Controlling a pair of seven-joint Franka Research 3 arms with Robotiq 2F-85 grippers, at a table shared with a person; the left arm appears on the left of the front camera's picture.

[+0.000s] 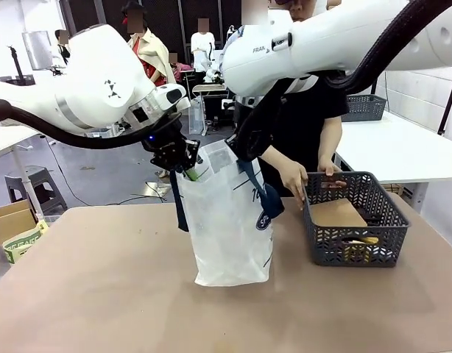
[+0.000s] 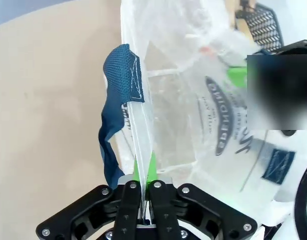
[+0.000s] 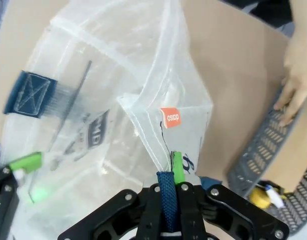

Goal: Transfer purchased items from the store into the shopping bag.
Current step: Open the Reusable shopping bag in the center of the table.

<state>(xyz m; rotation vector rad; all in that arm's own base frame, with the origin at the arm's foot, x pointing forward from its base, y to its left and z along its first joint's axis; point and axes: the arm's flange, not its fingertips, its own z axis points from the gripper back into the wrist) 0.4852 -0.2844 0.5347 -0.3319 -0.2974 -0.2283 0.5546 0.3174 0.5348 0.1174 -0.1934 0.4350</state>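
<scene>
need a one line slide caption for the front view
Left gripper and right gripper hold the shopping bag open at its top while a person's hand rests on the basket beside it.

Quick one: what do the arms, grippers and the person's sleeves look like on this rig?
Left arm and right arm: glossy white rounded shells, a black corrugated hose along each, dark lettering on the right one. Left gripper and right gripper: black bolted linkages with green pads. Person: black short-sleeved top.
</scene>
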